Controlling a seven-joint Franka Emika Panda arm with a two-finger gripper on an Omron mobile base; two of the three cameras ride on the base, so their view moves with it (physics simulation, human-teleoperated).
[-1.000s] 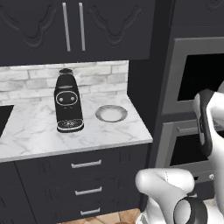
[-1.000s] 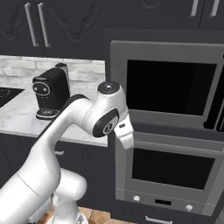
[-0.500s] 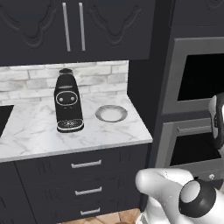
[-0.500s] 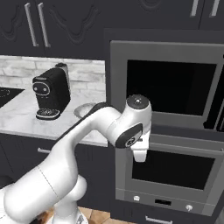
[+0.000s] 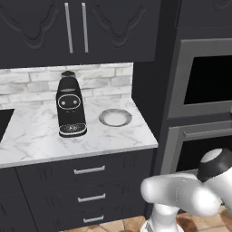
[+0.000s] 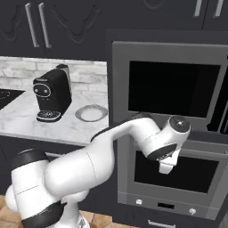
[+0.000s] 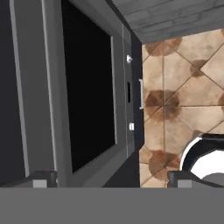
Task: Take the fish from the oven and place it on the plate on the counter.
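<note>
The oven point(image 6: 173, 133) is seen shut, its dark glass door closed, so the fish cannot be seen. The arm point(image 6: 133, 138) is stretched across the oven front, its wrist held before the lower door point(image 6: 178, 176). In the hand view the gripper point(image 7: 111, 177) is shown close to the oven's glass point(image 7: 87, 87), the view rolled sideways, with tiled floor point(image 7: 183, 78) to one side. Its two fingertips point(image 7: 41, 178) are set wide apart and nothing is held between them. The plate point(image 5: 115, 117) is found empty on the counter point(image 5: 41, 145), near the corner beside the oven cabinet. A black coffee machine point(image 5: 70, 108) is stood just beside the plate, on the side away from the oven, not touching it
</note>
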